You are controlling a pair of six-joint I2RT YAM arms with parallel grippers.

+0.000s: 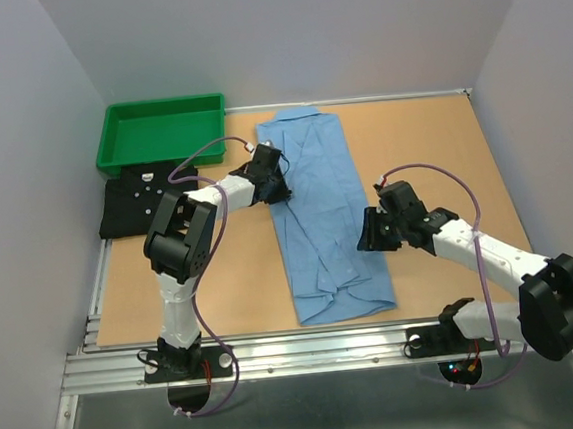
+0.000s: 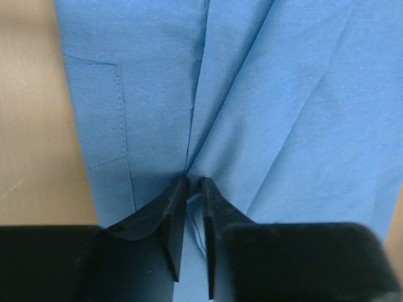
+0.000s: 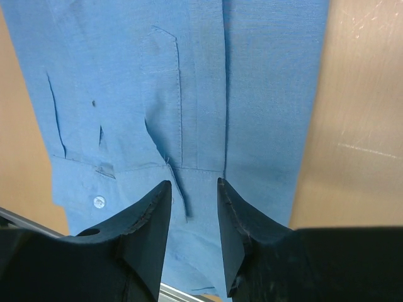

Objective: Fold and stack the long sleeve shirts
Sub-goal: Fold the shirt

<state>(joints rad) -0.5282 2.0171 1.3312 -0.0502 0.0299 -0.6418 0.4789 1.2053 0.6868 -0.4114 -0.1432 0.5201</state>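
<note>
Along the middle of the table (image 1: 223,290), the light blue shirt (image 1: 321,211) lies as a long narrow strip. Its collar end is near the far edge and its hem end stops just short of the near rail (image 1: 308,348). Both long edges run roughly straight, and the near end is slightly rumpled.

At the left edge, the black shirt (image 1: 130,203) lies folded as a rectangle with its white buttons (image 1: 148,176) showing. It touches the green tray (image 1: 162,107), which sits in the far left corner.

Bare board lies open between the strip and the right edge, and also along the near left, in front of the black shirt. Walls close off the left, far and right sides.

The left gripper (image 1: 276,187) sits on the strip's left edge, in its far half. Its fingers are nearly together, clamped on a raised pleat of blue cloth (image 2: 192,182).

The right gripper (image 1: 369,235) sits at the strip's right edge, nearer the rail. Its fingers stand apart, and flat cloth shows in the gap (image 3: 194,185). A shirt button (image 3: 99,202) lies just beside its left finger.
</note>
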